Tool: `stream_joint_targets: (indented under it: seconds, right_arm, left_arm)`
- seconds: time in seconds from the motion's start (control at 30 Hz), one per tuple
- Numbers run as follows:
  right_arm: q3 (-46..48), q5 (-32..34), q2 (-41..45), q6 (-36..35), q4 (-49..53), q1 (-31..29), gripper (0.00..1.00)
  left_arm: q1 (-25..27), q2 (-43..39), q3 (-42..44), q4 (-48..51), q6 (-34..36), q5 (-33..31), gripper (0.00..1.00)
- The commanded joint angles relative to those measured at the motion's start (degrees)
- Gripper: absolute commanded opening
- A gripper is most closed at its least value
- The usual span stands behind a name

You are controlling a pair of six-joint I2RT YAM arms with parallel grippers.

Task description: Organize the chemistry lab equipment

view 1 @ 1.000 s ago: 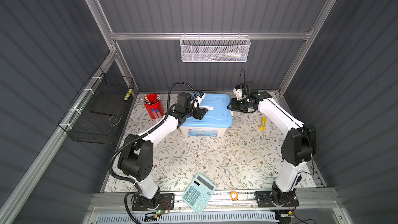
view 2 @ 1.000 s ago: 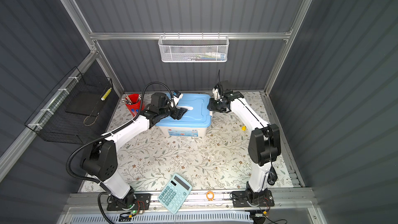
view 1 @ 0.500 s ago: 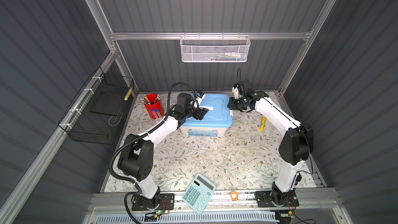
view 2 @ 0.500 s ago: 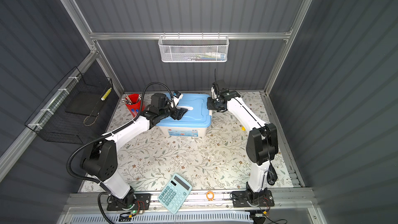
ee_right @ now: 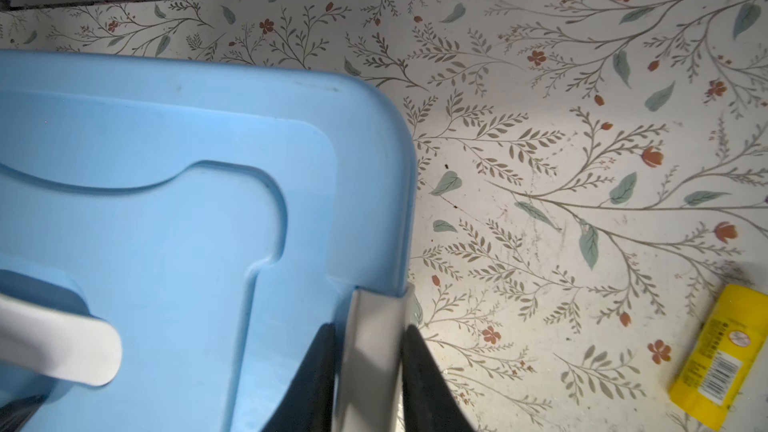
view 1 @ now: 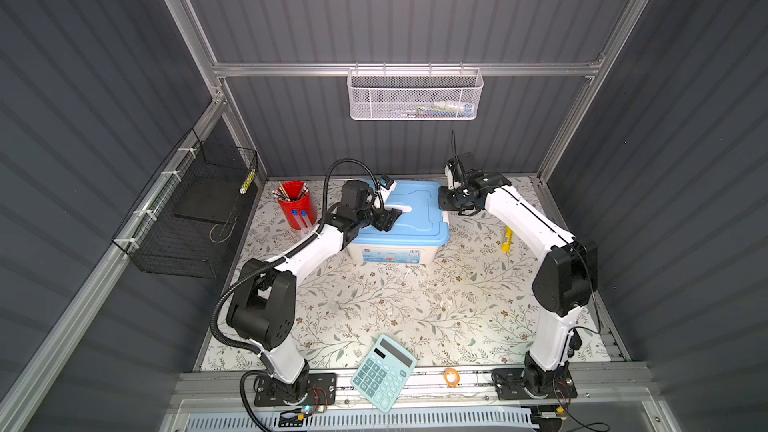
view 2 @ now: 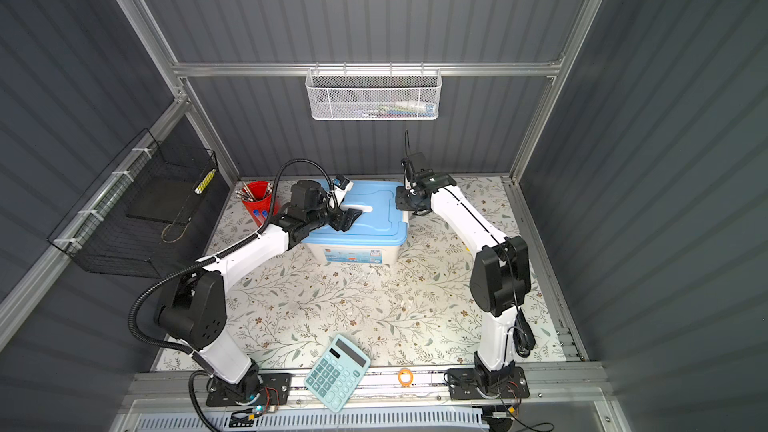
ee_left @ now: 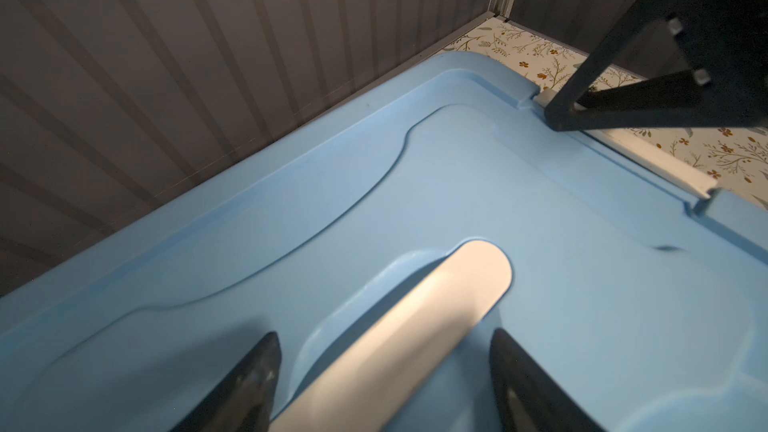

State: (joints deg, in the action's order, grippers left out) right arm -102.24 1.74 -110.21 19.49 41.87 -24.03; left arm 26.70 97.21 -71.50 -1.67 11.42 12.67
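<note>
Two to spot first, far left: blue-capped test tubes, upright right against the red cup of pens, not yet stowed. Next across, the left gripper: hangs over the blue lid, jaws spread wide either side of the white handle, grasping nothing. Onward to the right gripper: pinches narrow on the white side latch (seemingly pressed against both faces). Farther right, just a yellow stick on the mat. No other glassware in sight anywhere; contents of the shut box impossible to tell. Judging by that, somewhere midway at best: latch and lid to free first, tubes to carry over after.
</note>
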Motion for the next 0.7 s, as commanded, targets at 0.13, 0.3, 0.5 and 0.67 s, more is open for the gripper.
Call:
stream_joint_targets:
  seconds: [0.13,0.3,0.5,0.67]
  right_arm:
    - [3.1,4.2,-6.8,-0.8,12.7,-0.3,0.29]
    - [2.1,2.8,-6.0,-0.8,12.4,-0.3,0.35]
    - [0.8,-0.2,-3.6,-1.1,11.2,0.1,0.41]
    - [-1.5,0.8,-0.8,-2.6,12.0,0.2,0.52]
  left_arm:
    - [0.4,-2.0,0.0,1.5,0.1,0.8,0.79]
    - [0.0,-4.6,-1.2,2.0,-1.3,0.8,0.83]
    - [-2.1,-9.7,-2.4,1.6,-4.9,3.8,0.85]
    - [-6.7,-13.4,-3.0,3.3,-8.9,5.7,0.86]
